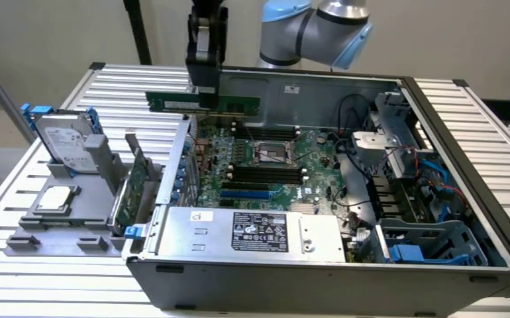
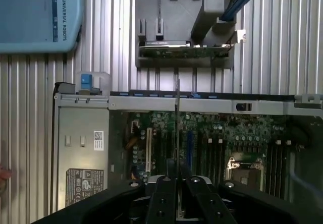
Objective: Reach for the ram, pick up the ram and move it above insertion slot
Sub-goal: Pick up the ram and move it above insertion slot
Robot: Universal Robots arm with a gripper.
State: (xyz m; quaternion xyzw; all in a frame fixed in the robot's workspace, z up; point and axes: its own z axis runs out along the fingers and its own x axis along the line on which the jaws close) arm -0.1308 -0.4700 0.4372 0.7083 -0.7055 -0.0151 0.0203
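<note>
Ram (image 1: 204, 103): upper centre of exterior view, long axis horizontal, broad face towards the camera, clamped in claw (image 1: 206, 93) above motherboard (image 1: 264, 165).

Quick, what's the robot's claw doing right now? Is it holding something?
Gripper: closed on the ram, holding it in the air over the open computer case.

I see a ribbed metal table (image 1: 51, 278). On it: open PC case (image 1: 326, 265) at frame centre-right, grey parts holder (image 1: 61, 218) at frame left.
</note>
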